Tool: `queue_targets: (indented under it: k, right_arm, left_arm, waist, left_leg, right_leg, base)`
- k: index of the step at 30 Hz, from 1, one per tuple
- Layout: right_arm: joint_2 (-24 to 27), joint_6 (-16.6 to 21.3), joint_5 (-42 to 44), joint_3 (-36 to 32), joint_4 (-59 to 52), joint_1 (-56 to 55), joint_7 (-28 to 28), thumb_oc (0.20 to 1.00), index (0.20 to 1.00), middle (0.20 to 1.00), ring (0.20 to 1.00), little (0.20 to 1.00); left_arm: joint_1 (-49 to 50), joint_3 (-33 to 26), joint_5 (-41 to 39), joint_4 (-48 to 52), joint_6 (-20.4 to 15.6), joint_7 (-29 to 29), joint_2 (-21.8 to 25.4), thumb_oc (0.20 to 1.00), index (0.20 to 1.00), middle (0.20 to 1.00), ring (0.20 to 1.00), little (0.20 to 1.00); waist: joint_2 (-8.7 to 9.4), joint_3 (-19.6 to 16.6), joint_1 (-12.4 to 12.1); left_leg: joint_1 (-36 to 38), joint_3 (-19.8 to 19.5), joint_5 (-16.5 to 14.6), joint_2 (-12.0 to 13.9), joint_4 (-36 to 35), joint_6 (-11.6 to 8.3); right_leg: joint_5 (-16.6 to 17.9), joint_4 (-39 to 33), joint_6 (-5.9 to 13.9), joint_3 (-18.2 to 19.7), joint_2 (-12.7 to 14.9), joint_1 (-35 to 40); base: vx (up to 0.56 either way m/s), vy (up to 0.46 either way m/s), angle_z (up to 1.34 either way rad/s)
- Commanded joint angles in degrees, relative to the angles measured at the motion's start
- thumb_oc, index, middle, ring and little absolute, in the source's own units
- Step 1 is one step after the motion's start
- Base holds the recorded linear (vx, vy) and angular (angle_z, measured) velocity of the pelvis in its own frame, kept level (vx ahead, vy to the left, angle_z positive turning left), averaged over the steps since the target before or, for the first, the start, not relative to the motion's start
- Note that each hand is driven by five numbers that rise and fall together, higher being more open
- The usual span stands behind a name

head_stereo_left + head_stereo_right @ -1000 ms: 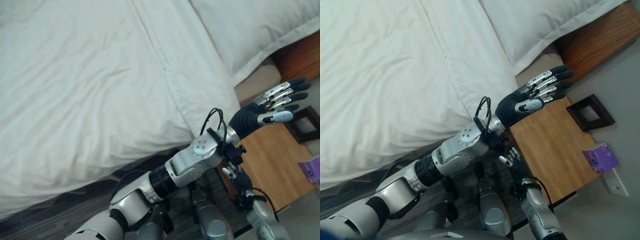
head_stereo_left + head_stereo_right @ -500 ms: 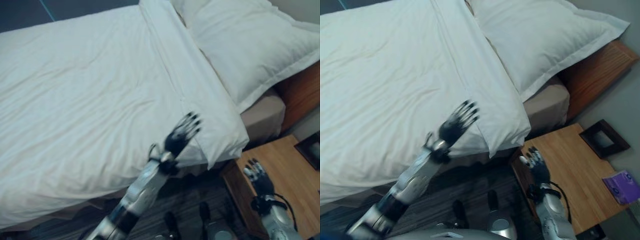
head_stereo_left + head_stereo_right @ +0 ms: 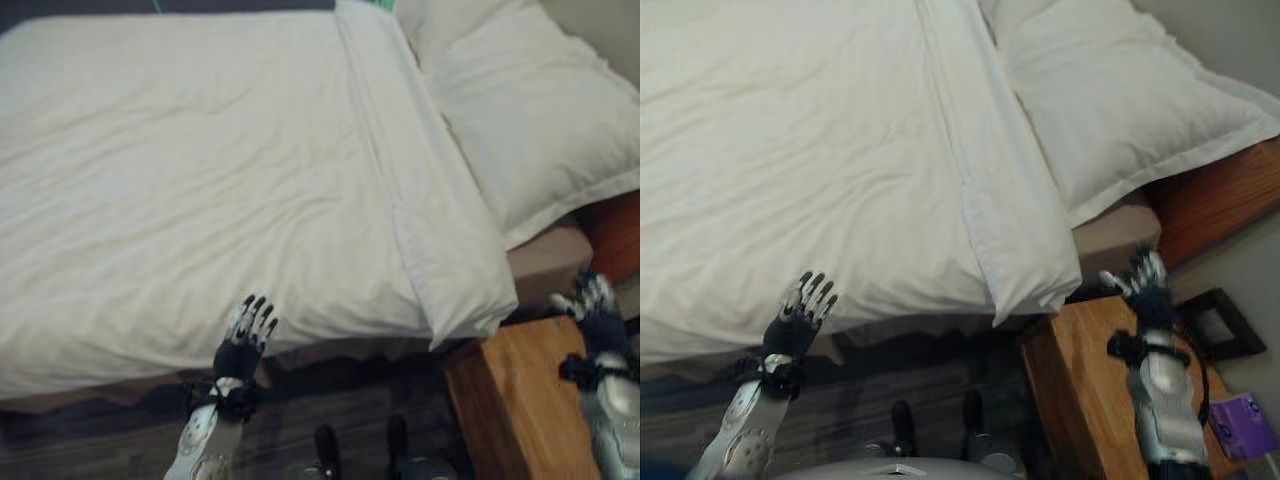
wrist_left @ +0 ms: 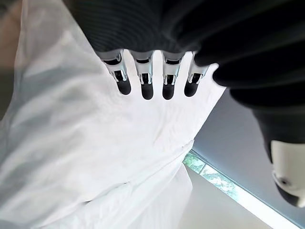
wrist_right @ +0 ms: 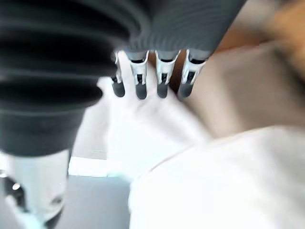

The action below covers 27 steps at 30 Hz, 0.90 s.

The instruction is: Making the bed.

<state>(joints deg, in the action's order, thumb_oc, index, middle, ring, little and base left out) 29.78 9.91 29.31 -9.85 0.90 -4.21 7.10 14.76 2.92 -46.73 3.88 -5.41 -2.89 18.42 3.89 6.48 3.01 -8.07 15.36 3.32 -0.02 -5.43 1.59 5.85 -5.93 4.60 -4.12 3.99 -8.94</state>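
Observation:
A white duvet (image 3: 200, 180) covers the bed, its folded-back top band (image 3: 430, 220) running across near the head end and hanging over the near edge. Two white pillows (image 3: 1120, 100) lie at the head. My left hand (image 3: 243, 335) is raised in front of the duvet's near edge with fingers (image 4: 143, 81) straight and spread, holding nothing. My right hand (image 3: 1143, 280) is up beside the bed's corner, above the nightstand, fingers (image 5: 138, 81) straight and holding nothing. The beige mattress side (image 3: 545, 275) shows below the pillow.
A wooden nightstand (image 3: 1080, 380) stands right of the bed, with a dark picture frame (image 3: 1225, 320) and a purple box (image 3: 1245, 425) past it. The wooden headboard (image 3: 1220, 195) rises behind the pillows. Dark carpet (image 3: 100, 445) runs along the bed's near side.
The camera has swung, so more of the bed shows. My left arm has dropped back from the folded band to the duvet's near edge. My right hand has risen beside the bed's corner.

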Motion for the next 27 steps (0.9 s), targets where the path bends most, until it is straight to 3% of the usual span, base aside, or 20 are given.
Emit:
queue_targets:
  k: [1, 6, 10, 12, 19, 27]
  right_arm:
    - [1.78, 6.40, 12.62, -0.19, -2.73, 9.51, -2.29, 0.200, 0.200, 0.200, 0.200, 0.200]
    - [1.23, 9.53, 27.83, 4.24, -1.26, 21.34, -1.75, 0.200, 0.200, 0.200, 0.200, 0.200]
    - [3.38, 8.39, 34.08, 7.98, 3.84, 26.84, -3.08, 0.200, 0.200, 0.200, 0.200, 0.200]
    - [4.18, 7.45, 38.73, 8.83, 12.61, 30.87, -2.94, 0.200, 0.200, 0.200, 0.200, 0.200]
    - [-0.98, 7.07, 43.28, 6.68, 24.90, 33.54, -2.24, 0.200, 0.200, 0.200, 0.200, 0.200]
    - [-2.32, 2.37, 44.68, 5.97, 44.16, 36.86, -2.40, 0.200, 0.200, 0.200, 0.200, 0.200]
  left_arm:
    - [-2.95, 0.20, 0.64, 4.26, -3.21, 0.02, 1.90, 1.000, 1.000, 1.000, 1.000, 1.000]
    - [-3.02, 2.37, -0.45, 4.94, -2.92, 1.18, 2.31, 1.000, 1.000, 1.000, 1.000, 1.000]
    - [-3.38, 3.69, -1.10, 4.42, -2.98, 1.44, 2.65, 1.000, 1.000, 1.000, 1.000, 1.000]
    - [-4.15, 4.80, -1.55, 4.03, -3.16, 1.31, 3.10, 1.000, 1.000, 1.000, 1.000, 1.000]
    - [-5.87, 4.92, -1.97, 2.39, -3.56, 2.21, 2.41, 1.000, 1.000, 1.000, 1.000, 1.000]
    - [-8.12, 6.17, -2.26, 0.79, -4.05, 2.56, 2.02, 1.000, 1.000, 1.000, 1.000, 1.000]
  waist:
    - [1.94, 2.34, -1.70]
    - [2.45, 3.22, -3.32]
    - [2.84, 4.41, -4.24]
    - [2.94, 5.67, -5.18]
    - [2.82, 7.51, -6.57]
    - [1.70, 9.66, -7.84]
  left_leg:
    - [0.65, -2.01, -0.51, 1.76, 0.43, -3.21]
    - [-0.75, -2.17, -0.27, 1.74, 0.43, -3.30]
    - [-2.11, -2.42, 0.18, 1.73, 0.43, -3.48]
    - [-3.60, -2.66, 0.52, 1.83, 0.43, -3.70]
    - [-5.89, -2.46, 0.80, 2.28, 0.43, -3.84]
    - [-8.42, -2.96, 1.30, 2.33, 0.43, -4.18]
  right_leg:
    - [-0.23, 0.93, 5.38, -1.30, 4.76, 2.20]
    - [-0.11, 0.93, 5.34, -1.54, 4.97, 1.14]
    - [0.37, 0.93, 5.33, -1.99, 5.04, -0.07]
    - [0.74, 0.93, 5.42, -2.39, 4.98, -1.45]
    - [1.22, 0.93, 5.56, -2.67, 4.65, -3.89]
    - [1.42, 0.93, 5.34, -2.02, 4.34, -6.62]
  base:
    - [0.00, 0.020, -0.03]
    - [0.00, 0.005, 0.01]
    - [-0.02, 0.010, 0.05]
    - [-0.01, 0.000, 0.04]
    - [0.01, -0.003, -0.02]
    - [0.01, -0.006, -0.03]
